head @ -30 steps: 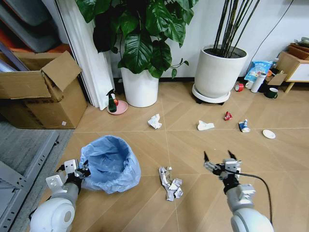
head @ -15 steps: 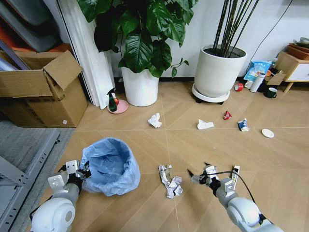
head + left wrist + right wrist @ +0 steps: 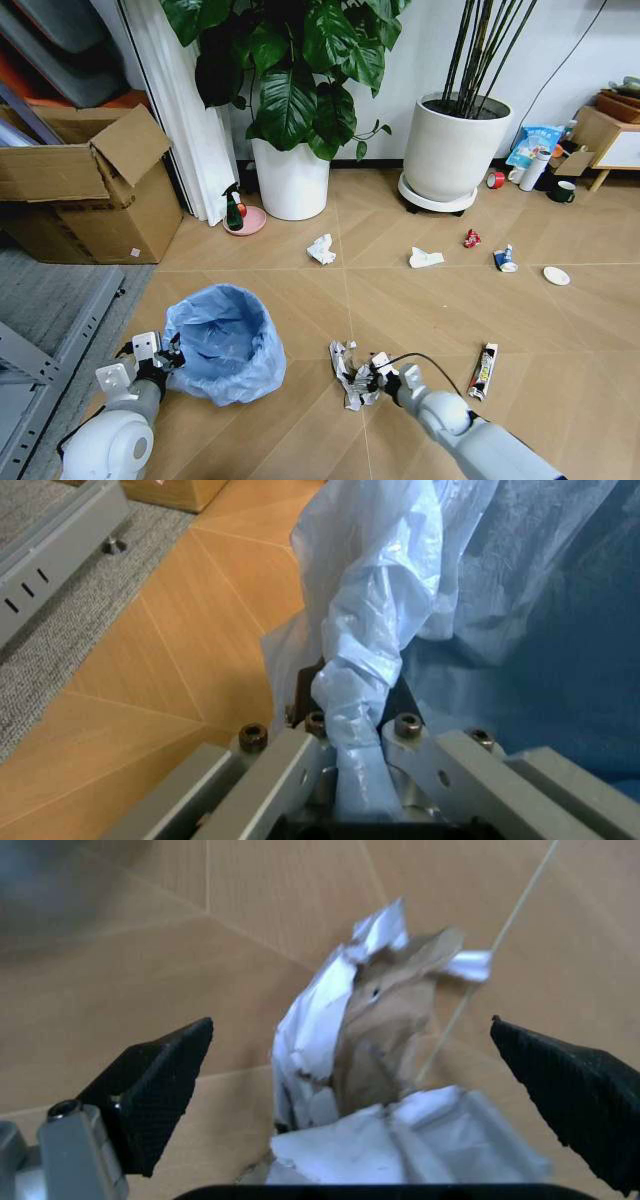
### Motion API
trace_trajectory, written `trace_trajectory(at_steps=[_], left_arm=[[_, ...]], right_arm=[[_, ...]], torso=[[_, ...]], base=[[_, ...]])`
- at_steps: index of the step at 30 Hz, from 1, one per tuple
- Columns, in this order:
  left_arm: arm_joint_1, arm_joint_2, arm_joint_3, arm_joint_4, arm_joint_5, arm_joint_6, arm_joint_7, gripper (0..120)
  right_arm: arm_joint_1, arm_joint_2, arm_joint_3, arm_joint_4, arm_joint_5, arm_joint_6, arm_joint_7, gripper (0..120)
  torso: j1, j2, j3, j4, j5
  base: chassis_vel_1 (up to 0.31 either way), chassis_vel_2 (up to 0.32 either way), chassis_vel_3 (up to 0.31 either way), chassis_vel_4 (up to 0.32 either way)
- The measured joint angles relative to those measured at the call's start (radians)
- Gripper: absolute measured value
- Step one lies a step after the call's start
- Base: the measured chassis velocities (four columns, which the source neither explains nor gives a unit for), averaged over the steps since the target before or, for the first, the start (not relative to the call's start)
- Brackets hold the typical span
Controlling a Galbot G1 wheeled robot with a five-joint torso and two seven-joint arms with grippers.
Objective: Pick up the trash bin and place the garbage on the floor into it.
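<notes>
Several litter pieces dot the floor [image 3: 300, 420]: head view shows the right gripper [image 3: 372, 375] at the crumpled paper [image 3: 352, 376], the trash bin [image 3: 226, 341] just left. Left wrist: left gripper [image 3: 352, 739] clamps the bag rim. Right wrist: wide-open fingers [image 3: 150, 1091] straddle the paper.

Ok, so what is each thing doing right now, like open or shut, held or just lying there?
Trash bin: upright on the floor, bag pinched at its rim.
Left gripper: jaws shut on the bin's bag.
Right gripper: jaws open, either side of the paper wad.
Paper wad: crumpled, lying on the floor, not gripped.
Cardboard box: flap open.
White lid: lying flat.
Small bottle: lying on its side.
</notes>
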Motion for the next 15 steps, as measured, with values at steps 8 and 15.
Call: trace_trajectory(at_steps=[8,15], left_arm=[[0.001,-0.003,0.000,-0.006,-0.002,0.001,0.001,0],[0.001,-0.009,0.001,-0.007,-0.002,0.002,0.001,0]], right_arm=[[-0.004,0.051,0.025,-0.085,-0.025,-0.016,0.015,100],[-0.006,0.103,0.050,-0.148,-0.088,0.020,0.015,81]], torso=[[0.000,0.000,0.000,-0.0002,-0.0003],[0.000,0.000,0.000,0.0000,0.0001]], base=[[0.000,0.000,0.000,0.000],[0.000,0.000,0.000,0.000]])
